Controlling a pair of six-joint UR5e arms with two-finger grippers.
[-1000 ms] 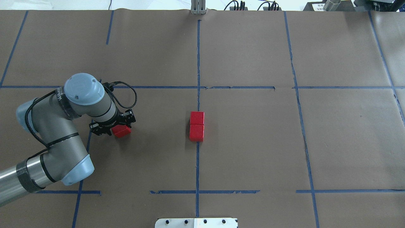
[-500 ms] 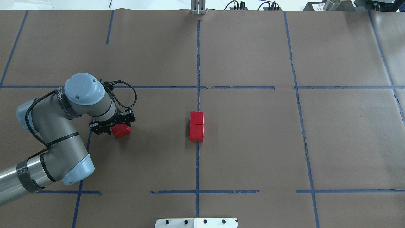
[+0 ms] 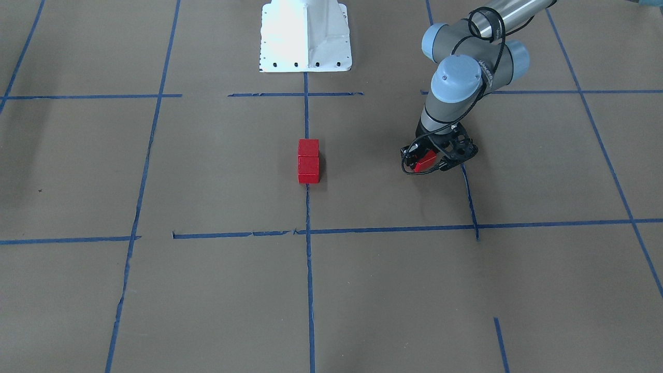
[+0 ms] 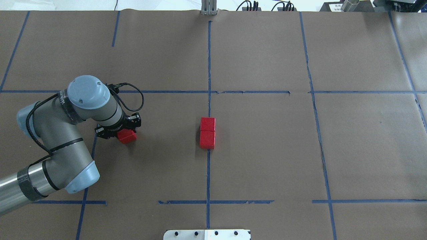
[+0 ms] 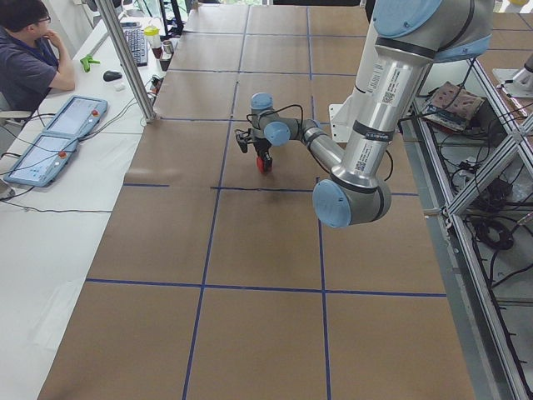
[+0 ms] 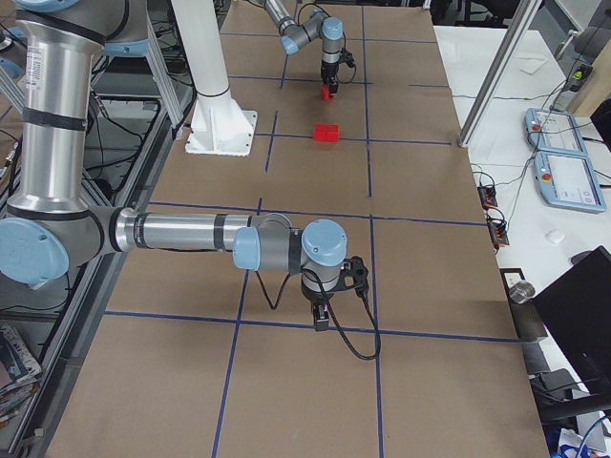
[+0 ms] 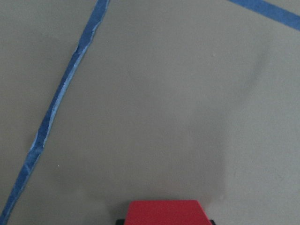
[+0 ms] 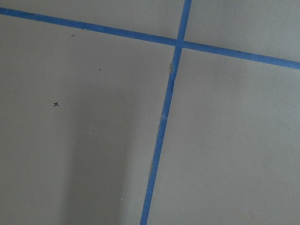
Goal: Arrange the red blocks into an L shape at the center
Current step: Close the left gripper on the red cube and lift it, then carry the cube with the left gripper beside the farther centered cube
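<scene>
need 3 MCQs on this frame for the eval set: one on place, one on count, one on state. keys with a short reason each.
1. Where do the paired red blocks sit?
A) on the centre blue tape line
B) in the far-right grid cell
C) at the near edge

2. How many red blocks are in view?
A) two
B) three
C) five

3. What is the state of the third red block?
A) stacked on the pair
B) lying loose at the centre
C) between the closing jaws of the left end effector

Key:
1 A, the touching pair lies along that line in the overhead view.
2 B, the pair plus one at the left arm.
3 C, the front-facing view shows it there with the jaws still closing, well apart from the pair.
</scene>
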